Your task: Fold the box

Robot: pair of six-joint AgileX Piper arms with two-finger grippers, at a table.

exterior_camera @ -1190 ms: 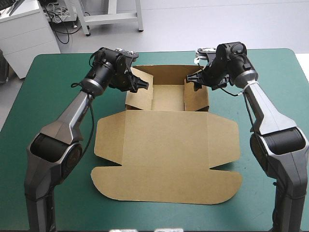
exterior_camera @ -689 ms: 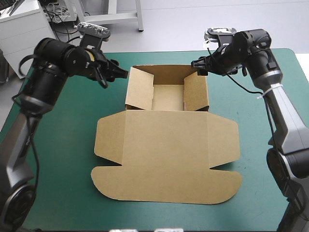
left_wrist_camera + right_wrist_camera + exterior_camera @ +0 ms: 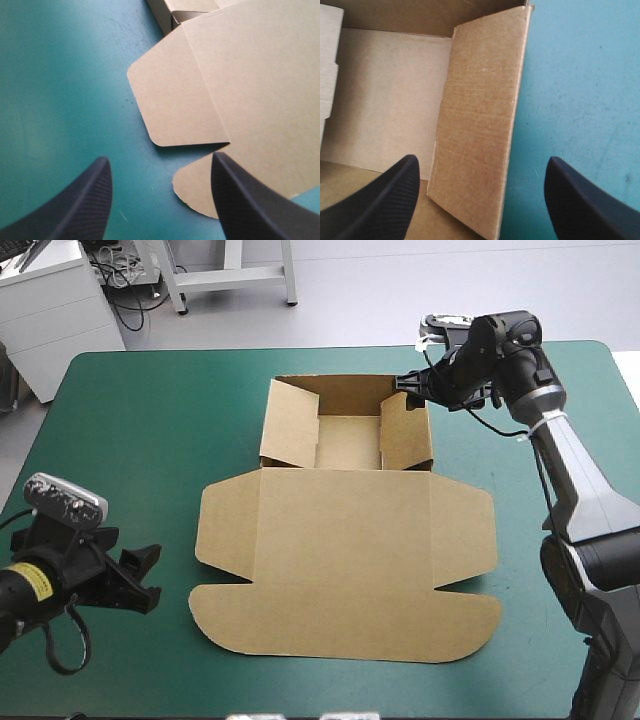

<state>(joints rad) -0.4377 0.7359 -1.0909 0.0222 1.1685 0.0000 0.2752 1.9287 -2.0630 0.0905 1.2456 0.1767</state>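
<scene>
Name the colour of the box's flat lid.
Plain brown board; the lid shows best in the high view.

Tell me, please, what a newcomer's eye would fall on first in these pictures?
The brown box lies mid-table: an open tray at the far side, its lid flat toward the near edge. The right hand hangs open over the tray's right wall; the left hand, open, is off at the near left corner.

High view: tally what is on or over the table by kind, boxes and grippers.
Brown box: 1
Grippers: 2 (left gripper, right gripper), both with fingers open
Total: 3
</scene>
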